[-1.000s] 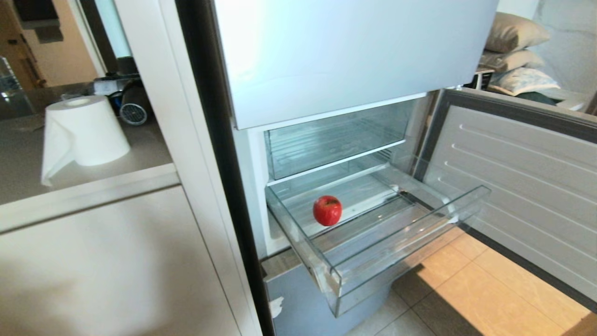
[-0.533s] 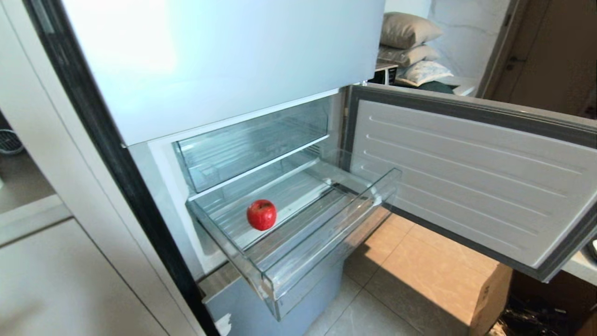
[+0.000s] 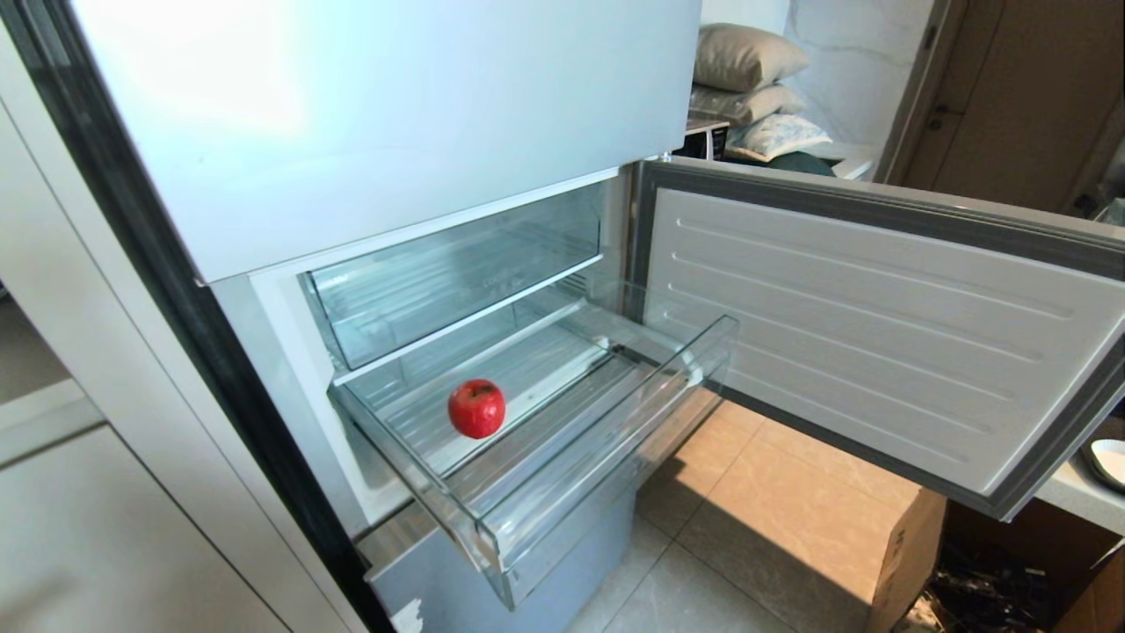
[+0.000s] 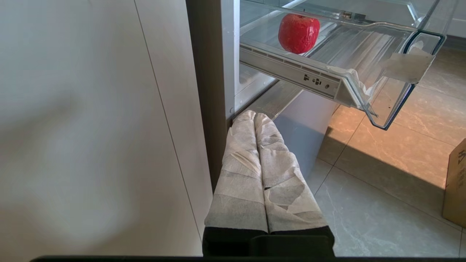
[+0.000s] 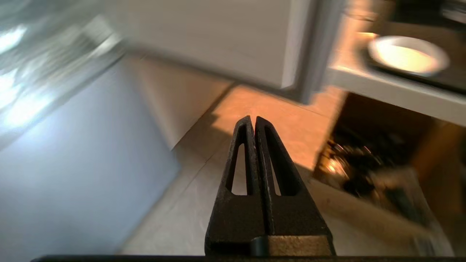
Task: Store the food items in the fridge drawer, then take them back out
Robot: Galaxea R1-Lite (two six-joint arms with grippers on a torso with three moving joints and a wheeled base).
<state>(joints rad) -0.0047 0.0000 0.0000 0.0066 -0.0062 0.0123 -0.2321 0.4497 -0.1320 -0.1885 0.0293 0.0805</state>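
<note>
One food item, a shiny red apple, lies on the ribbed floor of the pulled-out clear fridge drawer, toward its left side. No other fruit shows. Neither gripper appears in the head view. My left gripper, its fingers wrapped in white tape, is shut and empty, hanging low beside the fridge's lower corner, below the drawer. My right gripper, black, is shut and empty over the tiled floor, in front of the fridge's lower panel.
The fridge door stands swung open on the right. A smaller clear compartment sits above the drawer. A cardboard box stands on the floor at right, and a white bowl rests on a ledge beside it. White cabinet is at left.
The head view has swung to the right: the fridge and drawer slid leftward in the picture, the counter with the paper roll left the view. The apple stays put in the drawer.
</note>
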